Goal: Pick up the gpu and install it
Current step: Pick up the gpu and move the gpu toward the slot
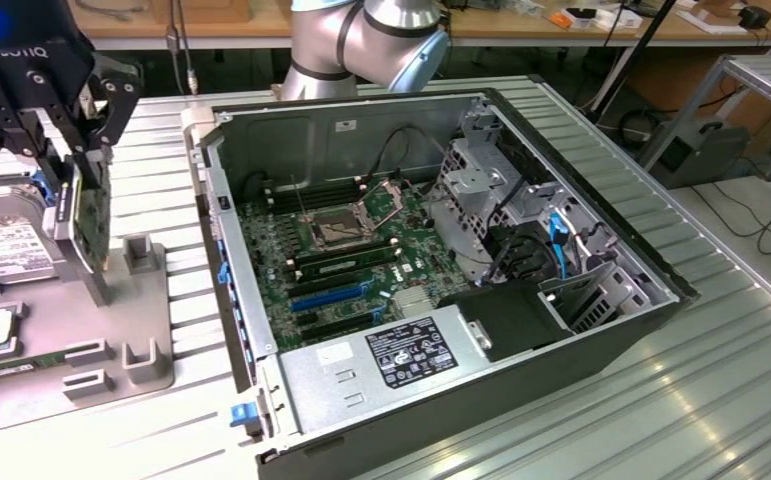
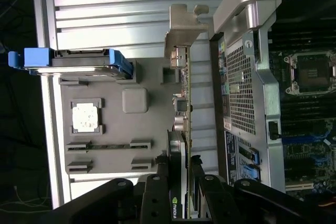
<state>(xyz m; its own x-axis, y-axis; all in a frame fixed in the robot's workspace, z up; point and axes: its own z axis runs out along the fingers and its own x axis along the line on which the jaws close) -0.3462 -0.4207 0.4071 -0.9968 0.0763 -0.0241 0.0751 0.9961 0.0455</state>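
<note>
The gripper (image 1: 76, 175) (image 2: 178, 170), with an upright, partly cut-off Robotiq name on its body, is clamped on the gpu (image 1: 88, 225) (image 2: 184, 103). It holds the gpu upright over the grey fixture tray (image 1: 145, 330) (image 2: 115, 135), at nine o'clock from the open computer case (image 1: 599, 200) in the exterior view. An NVIDIA logo shows on the card's cooler between the fingers. The print on the hard drive's (image 1: 5, 255) white label and the power supply sticker (image 1: 412, 352) is unreadable. I cannot tell whether the card's lower end touches the tray.
</note>
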